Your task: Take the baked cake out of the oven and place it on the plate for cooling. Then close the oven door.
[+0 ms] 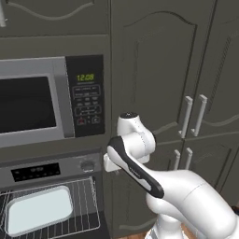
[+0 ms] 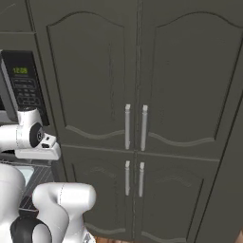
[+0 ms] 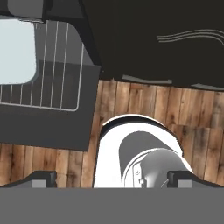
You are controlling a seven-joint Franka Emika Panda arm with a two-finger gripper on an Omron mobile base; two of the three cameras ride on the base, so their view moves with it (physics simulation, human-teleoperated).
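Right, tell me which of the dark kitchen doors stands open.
The oven door, a wide dark panel folded down flat below the wire rack. The microwave's window door and the tall cabinet doors are shut.

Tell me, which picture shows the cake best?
The left base view: the baked cake lies nearly whole on the wire rack, seen from above. The hand view catches just part of it at its left edge. In the right base view the robot's arm hides most of it.

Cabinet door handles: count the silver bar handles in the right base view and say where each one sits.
4. Upper pair: upper left handle and upper right handle flank the centre seam. Lower pair: lower left handle, lower right handle. None look hidden.
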